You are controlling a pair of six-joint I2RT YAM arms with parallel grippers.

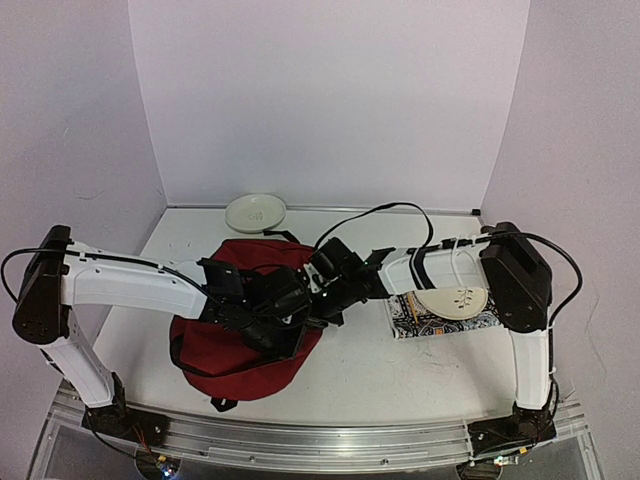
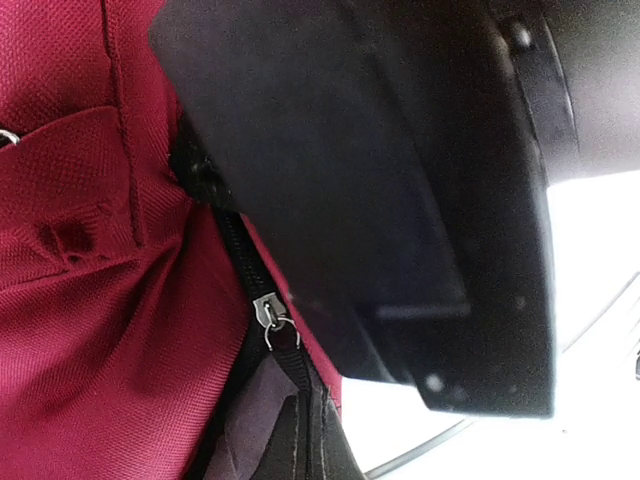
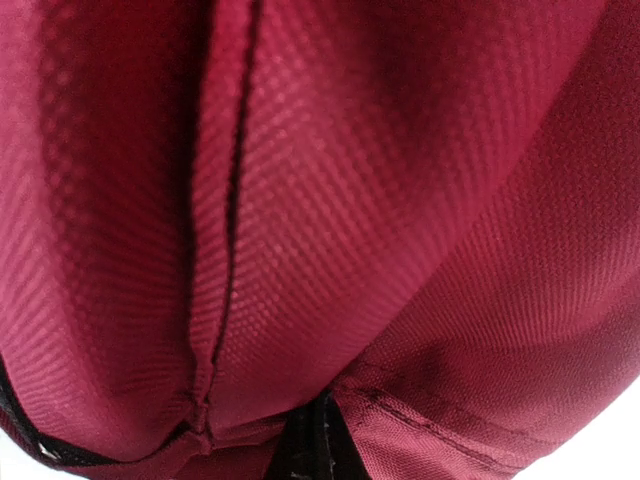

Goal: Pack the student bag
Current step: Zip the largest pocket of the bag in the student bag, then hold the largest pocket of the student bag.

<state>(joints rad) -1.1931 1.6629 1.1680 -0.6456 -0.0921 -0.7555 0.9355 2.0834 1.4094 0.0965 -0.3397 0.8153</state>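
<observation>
While meeting over the large dark red soft fabric backpack (image 1: 235,365), slumped left of centre towards the near edge of the white table (image 1: 400,370), clenching both the left hand (image 1: 298,322) and the right hand (image 1: 322,300) tight; not being able to tell whether on fabric. Seeing a round white plate (image 1: 255,212) at the far edge.

No legible text, label or number anywhere
</observation>
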